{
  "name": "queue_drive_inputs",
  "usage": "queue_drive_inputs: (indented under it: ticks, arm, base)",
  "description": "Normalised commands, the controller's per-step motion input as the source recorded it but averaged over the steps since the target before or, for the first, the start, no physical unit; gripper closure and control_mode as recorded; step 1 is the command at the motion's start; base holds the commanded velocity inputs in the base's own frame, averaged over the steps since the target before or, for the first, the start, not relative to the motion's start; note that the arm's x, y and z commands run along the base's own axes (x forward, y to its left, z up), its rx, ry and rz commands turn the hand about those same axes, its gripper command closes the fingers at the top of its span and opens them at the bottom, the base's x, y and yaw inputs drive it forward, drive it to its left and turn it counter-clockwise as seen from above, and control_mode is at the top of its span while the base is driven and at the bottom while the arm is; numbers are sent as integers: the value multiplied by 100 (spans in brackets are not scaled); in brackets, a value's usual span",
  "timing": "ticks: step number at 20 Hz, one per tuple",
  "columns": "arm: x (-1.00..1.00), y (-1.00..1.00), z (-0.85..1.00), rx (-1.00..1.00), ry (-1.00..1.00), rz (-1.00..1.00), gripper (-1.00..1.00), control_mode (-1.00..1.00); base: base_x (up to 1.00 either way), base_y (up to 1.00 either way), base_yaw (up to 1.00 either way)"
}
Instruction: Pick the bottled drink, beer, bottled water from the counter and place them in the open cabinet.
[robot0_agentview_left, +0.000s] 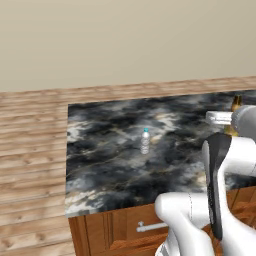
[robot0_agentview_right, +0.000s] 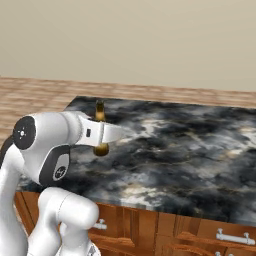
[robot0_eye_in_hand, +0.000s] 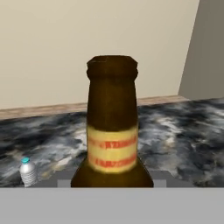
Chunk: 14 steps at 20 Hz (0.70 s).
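Amber glass of the beer (robot0_eye_in_hand: 112, 127) is filling the hand view, its body sitting between the gripper (robot0_agentview_right: 101, 134) fingers, which are clamping it above the marbled surface (robot0_agentview_left: 110, 165); the bottled water (robot0_agentview_left: 145, 141) is standing apart.

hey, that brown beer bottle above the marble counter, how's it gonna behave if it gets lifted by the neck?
The beer bottle looks like glass, so probably stiff, smooth and a bit slippery. It is held upright above the counter, tall and slim, so a sideways nudge could tip it once set down. Round, it would likely roll if it fell.
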Motion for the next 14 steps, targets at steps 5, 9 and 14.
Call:
queue_drive_inputs:
  ticks: [5,9,14]
  arm:
    - [-38,0,2,0,-2,11,100,-100]
    - [-14,14,4,0,0,10,100,-100]
    - [0,29,4,0,0,8,100,-100]
  base:
    - [0,0,0]
    - [0,0,0]
    - [0,0,0]
